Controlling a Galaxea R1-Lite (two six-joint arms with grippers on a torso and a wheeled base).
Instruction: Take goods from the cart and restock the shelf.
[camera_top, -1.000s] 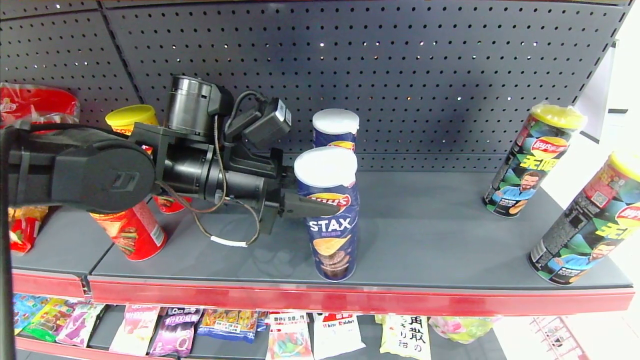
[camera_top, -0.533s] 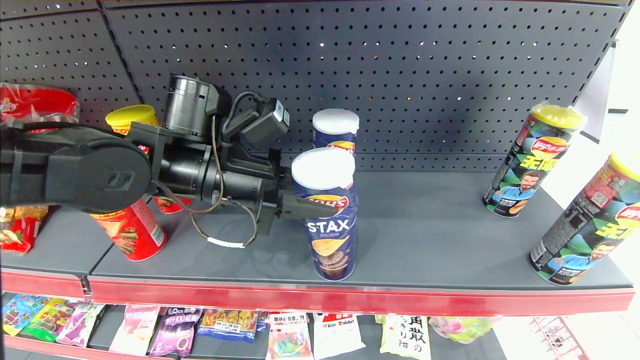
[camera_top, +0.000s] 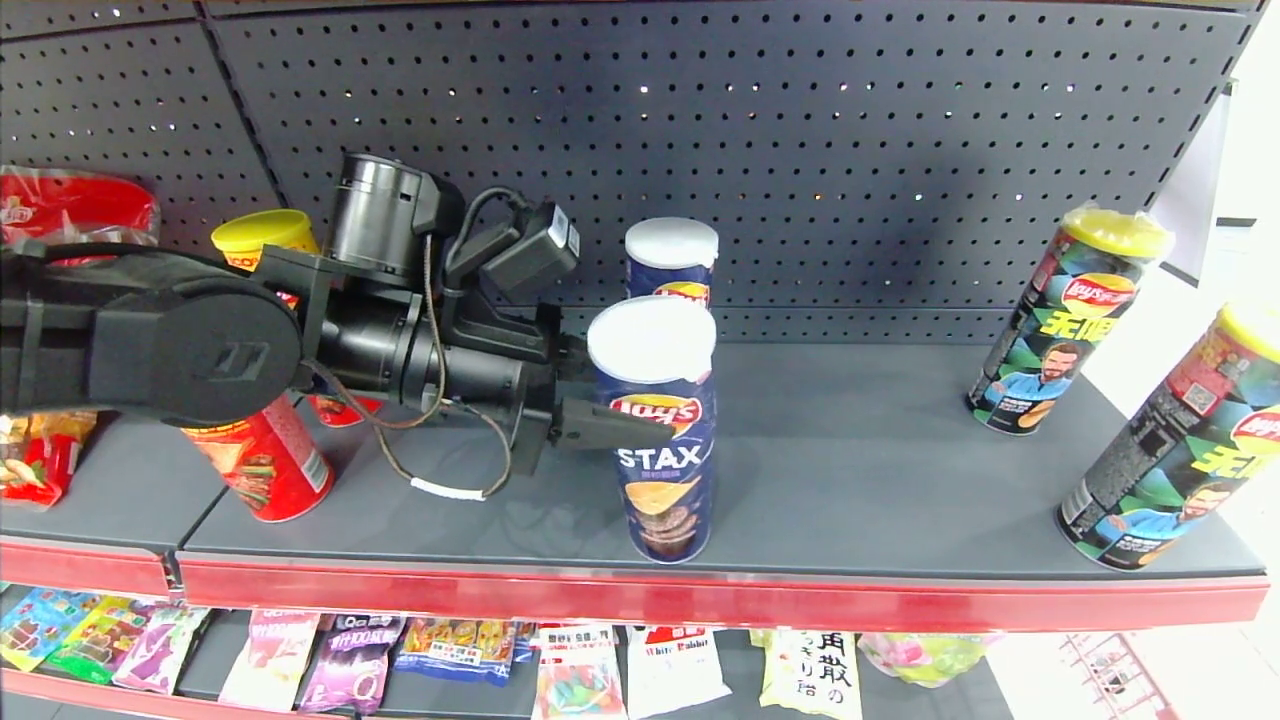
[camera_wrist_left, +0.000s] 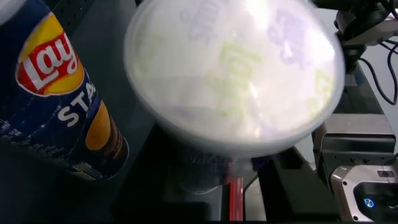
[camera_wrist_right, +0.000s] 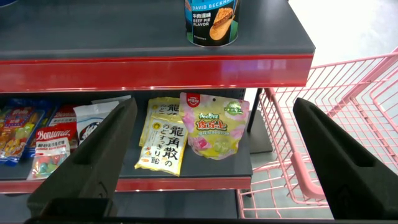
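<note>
While L hand (camera_top: 640, 415) flanks can (camera_top: 668, 480), grip unclear, wrist cam: R hand (camera_wrist_right: 214, 112) gapes empty.

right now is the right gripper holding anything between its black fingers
No, the right gripper has its black fingers spread wide with nothing between them; pastel snack bags on the lower shelf show through the gap.

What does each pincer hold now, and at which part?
Left pincer sits at the front blue can's upper side, below the lid; a grip cannot be told. Right pincer holds nothing.
</note>
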